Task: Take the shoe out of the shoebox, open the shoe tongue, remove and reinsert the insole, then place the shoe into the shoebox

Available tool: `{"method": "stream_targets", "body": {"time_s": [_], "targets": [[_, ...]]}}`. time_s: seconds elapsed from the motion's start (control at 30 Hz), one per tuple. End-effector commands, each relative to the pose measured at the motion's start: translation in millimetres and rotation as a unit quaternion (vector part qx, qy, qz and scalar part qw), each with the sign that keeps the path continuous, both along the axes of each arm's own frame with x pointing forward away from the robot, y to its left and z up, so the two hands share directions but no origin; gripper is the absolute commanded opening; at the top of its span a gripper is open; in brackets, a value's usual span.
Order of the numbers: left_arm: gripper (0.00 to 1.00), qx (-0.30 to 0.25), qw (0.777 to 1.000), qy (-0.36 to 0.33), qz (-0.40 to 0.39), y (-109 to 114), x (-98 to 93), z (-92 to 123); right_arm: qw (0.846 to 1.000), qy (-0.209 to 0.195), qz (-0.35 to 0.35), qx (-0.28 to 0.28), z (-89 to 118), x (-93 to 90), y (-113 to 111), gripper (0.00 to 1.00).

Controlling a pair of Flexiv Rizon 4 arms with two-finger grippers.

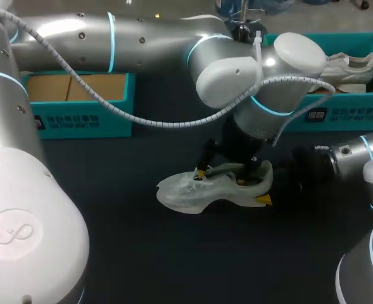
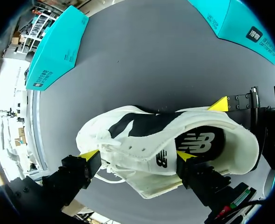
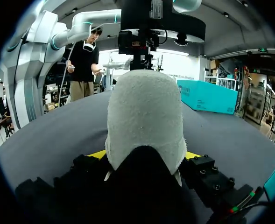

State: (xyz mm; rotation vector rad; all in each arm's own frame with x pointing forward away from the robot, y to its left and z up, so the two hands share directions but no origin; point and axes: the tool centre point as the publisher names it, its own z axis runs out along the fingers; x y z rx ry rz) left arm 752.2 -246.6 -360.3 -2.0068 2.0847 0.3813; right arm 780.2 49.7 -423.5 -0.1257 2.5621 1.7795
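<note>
From above, the shoe (image 1: 192, 190) is lying on the table (image 1: 142, 253), on the near side of the right box (image 1: 338, 114) and outside it. My left gripper (image 1: 222, 177) is sitting over the shoe's middle, and my right gripper (image 1: 263, 183) is clamping the heel. Left wrist: I'm looking into the shoe's opening, and this gripper is not gripping yet. Right wrist: the heel is sitting pinched from both sides.

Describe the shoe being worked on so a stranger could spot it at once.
On the dark table, in front of the teal left shoebox and right shoebox, the white shoe lies near the middle under the left arm. Unlike the other shoe, tucked inside the right shoebox, it is out on the tabletop.
</note>
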Motion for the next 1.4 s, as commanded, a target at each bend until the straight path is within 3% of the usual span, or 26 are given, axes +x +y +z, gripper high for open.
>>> {"method": "stream_targets", "body": {"time_s": [0.03,0.07,0.1,0.23,0.63,1.0,1.17,1.23,1.3,1.4], "targets": [[0.47,-0.011,1.000,-0.001,0.004,17,-2.2,4,1.000,0.000,-0.001,-0.002,-2,-1.5,1,0.00],[0.18,-0.012,1.000,-0.001,0.005,19,-2.3,4,1.000,0.000,-0.001,-0.002,-2,-1.5,1,0.00],[0.00,-0.013,1.000,-0.002,0.005,21,-2.5,5,1.000,0.000,-0.001,-0.002,-2,-1.5,1,0.00],[0.00,-0.024,1.000,0.000,0.008,27,-1.4,9,1.000,0.000,-0.001,-0.002,-2,-1.5,1,0.00],[0.00,-0.061,0.998,-0.022,0.010,36,3.8,47,1.000,0.000,-0.001,-0.002,-2,-1.5,1,0.00],[0.00,-0.083,0.996,-0.037,0.023,86,5.5,66,1.000,0.000,-0.001,-0.002,-2,-1.5,1,0.00],[0.00,-0.100,0.994,-0.021,0.025,96,2.2,63,1.000,0.000,-0.001,-0.002,-2,-1.5,1,0.00],[0.33,-0.105,0.994,-0.016,0.024,96,1.7,61,1.000,0.000,-0.001,-0.002,-2,-1.5,1,0.00],[0.47,-0.109,0.994,-0.012,0.021,94,1.2,60,1.000,0.000,-0.001,-0.002,-2,-1.5,1,0.00],[0.78,-0.114,0.993,-0.008,0.019,91,0.7,59,1.000,0.000,-0.001,-0.002,-2,-1.5,1,0.00]]}}
